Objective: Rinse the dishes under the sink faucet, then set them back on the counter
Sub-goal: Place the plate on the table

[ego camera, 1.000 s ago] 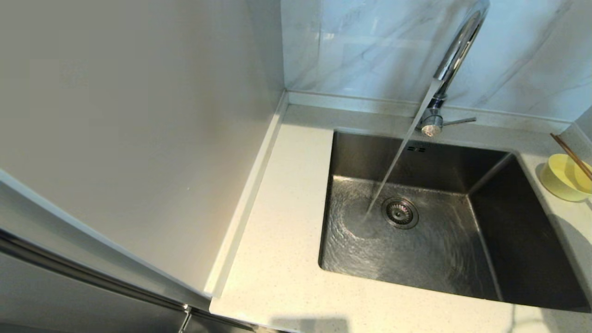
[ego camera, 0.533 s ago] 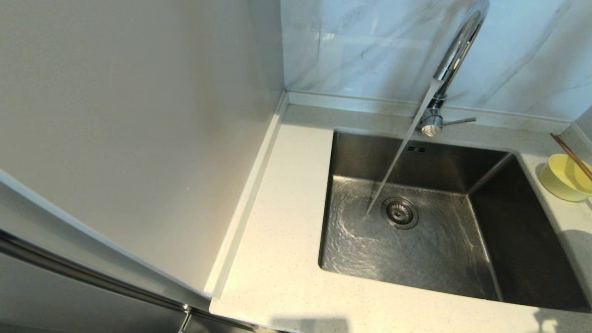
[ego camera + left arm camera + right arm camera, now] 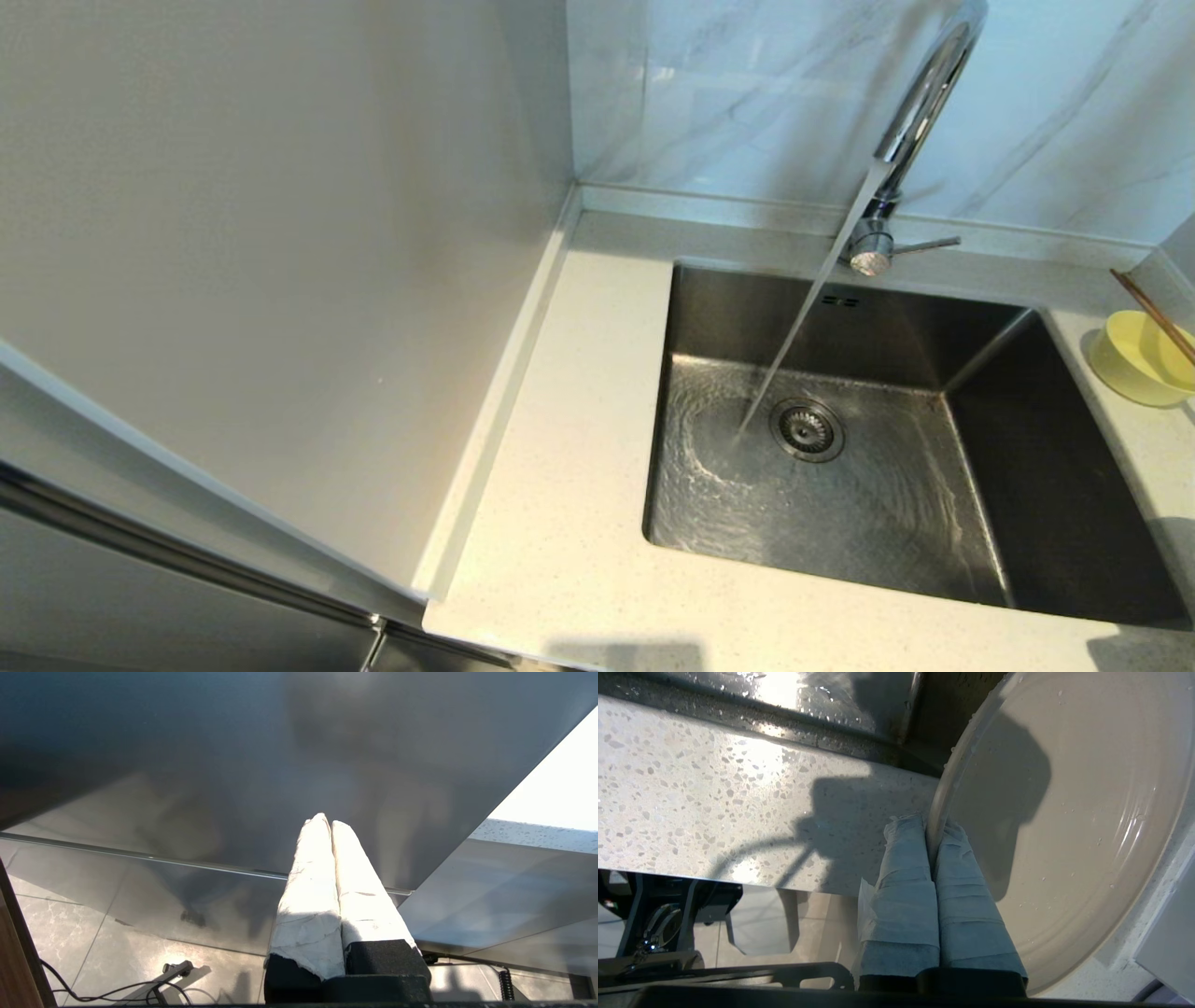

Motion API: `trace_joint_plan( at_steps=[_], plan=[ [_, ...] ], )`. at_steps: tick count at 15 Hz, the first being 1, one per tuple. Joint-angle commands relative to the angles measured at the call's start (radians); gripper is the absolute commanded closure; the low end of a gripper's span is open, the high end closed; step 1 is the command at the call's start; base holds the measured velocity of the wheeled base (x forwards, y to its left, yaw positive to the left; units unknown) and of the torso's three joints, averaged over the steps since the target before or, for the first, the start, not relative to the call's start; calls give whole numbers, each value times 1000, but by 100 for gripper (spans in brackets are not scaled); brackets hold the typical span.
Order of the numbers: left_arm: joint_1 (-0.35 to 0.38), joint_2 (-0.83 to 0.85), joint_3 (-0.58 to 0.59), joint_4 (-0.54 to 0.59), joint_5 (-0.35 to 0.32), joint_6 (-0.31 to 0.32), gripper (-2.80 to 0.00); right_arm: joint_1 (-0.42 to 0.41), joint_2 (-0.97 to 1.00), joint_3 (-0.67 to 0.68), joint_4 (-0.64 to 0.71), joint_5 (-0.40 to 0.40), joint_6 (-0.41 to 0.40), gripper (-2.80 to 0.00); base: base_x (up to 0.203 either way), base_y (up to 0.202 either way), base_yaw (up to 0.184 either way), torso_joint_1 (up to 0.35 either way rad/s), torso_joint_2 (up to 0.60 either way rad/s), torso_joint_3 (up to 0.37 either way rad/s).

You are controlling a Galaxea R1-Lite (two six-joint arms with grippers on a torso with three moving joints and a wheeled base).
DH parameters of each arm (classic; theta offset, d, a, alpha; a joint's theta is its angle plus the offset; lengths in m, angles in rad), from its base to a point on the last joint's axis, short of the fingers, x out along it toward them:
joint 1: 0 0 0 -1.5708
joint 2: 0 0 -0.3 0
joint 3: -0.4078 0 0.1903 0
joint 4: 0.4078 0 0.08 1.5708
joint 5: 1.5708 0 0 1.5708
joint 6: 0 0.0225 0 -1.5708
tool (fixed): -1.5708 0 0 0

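Observation:
Water runs from the chrome faucet into the steel sink, landing beside the drain strainer. The pale-yellow bowl stands on the counter at the far right, with brown chopsticks lying across it. In the right wrist view my right gripper is shut on the rim of the cream-white plate, which carries water drops and hangs over the speckled counter. The plate and both grippers are out of the head view. My left gripper is shut on nothing, parked above counter height.
A tall pale cabinet side stands left of the counter. The grey-veined marble wall rises behind the faucet, whose thin lever points right. A shadow lies on the counter's near right corner.
The shadow on the counter at the right has slid toward the near right corner. The ripples in the sink keep shifting; bowl and chopsticks have stayed put.

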Motion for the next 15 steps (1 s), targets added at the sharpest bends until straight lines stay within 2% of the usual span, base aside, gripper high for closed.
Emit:
trace_joint_plan(
  at_steps=[1, 6, 11, 15],
  plan=[
    [0, 0, 0, 0, 0, 0, 0, -8, 20, 8, 3, -1, -2, 0, 0, 0, 0, 0, 0, 0],
    [0, 0, 0, 0, -1, 0, 0, -65, 94, 24, -21, 5, 0, 0, 0, 0, 0, 0, 0, 0],
    [0, 0, 0, 0, -1, 0, 0, -88, 188, 108, -254, 5, 2, 0, 0, 0, 0, 0, 0, 0],
    [0, 0, 0, 0, 0, 0, 0, -123, 233, 103, -296, 7, 4, 0, 0, 0, 0, 0, 0, 0]
  ],
)
